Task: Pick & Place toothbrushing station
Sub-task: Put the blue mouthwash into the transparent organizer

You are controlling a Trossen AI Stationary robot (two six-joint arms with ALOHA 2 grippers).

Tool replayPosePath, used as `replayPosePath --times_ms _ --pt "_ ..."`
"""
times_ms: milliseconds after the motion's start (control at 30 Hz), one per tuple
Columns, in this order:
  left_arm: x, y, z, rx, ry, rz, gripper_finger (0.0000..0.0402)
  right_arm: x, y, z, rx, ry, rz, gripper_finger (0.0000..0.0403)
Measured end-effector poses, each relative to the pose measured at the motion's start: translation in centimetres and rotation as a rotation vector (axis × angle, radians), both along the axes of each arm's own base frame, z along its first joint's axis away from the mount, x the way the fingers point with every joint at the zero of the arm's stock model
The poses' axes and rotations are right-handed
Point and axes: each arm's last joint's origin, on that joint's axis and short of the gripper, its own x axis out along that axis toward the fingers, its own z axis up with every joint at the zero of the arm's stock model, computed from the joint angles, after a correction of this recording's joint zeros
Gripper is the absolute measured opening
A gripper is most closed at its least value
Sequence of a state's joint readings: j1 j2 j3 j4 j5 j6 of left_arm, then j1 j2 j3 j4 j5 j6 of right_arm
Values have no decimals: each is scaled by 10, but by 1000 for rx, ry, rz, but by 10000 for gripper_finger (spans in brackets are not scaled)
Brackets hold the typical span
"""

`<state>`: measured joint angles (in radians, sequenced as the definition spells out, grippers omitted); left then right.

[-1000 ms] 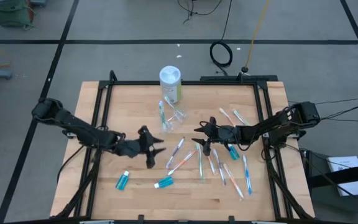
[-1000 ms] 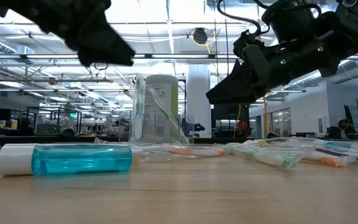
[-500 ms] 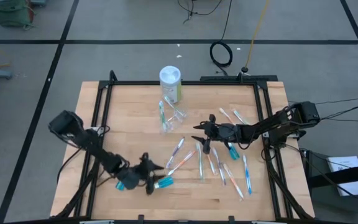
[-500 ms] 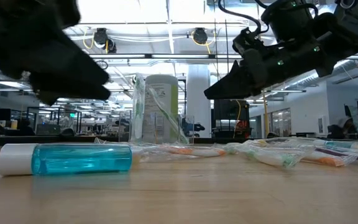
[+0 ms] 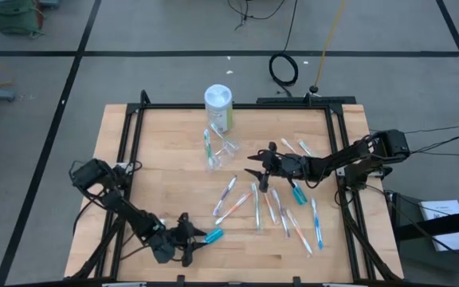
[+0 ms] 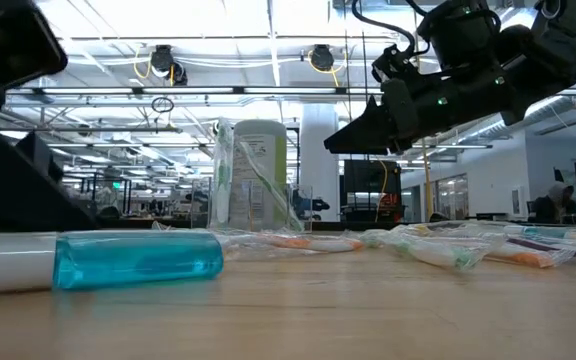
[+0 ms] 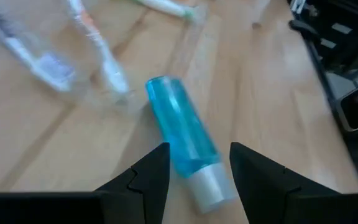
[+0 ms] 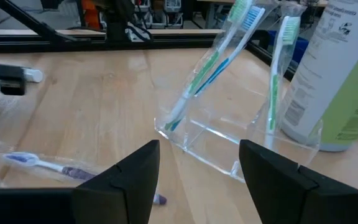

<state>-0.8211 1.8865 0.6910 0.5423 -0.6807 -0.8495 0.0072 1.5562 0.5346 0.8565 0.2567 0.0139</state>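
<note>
L pincer (image 7: pixel 199 163) moved down, open over blue tube (image 7: pixel 182 142).

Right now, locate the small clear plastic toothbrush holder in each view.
High: small clear plastic toothbrush holder, just below the white green-labelled canister.
Low: mid-picture, in front of the canister.
Left wrist: not in it.
Right wrist: centre, canister beside it.
Shared landmark: the canister.

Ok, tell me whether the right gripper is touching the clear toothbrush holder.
Apart. In the right wrist view, bare wood shows between the open right gripper and the clear toothbrush holder; the high view also shows a gap between them.
</note>
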Motion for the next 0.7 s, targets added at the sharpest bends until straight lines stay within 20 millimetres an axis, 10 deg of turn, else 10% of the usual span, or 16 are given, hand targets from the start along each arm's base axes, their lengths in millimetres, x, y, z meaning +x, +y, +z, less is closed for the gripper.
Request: replayPosePath --times_ms 433,700 --pt "10 -6 3 72 203 -94 168 0 0 1 13 -11 -2 212" --pt "15 2 3 85 249 -124 99 0 0 1 65 -24 -14 212"
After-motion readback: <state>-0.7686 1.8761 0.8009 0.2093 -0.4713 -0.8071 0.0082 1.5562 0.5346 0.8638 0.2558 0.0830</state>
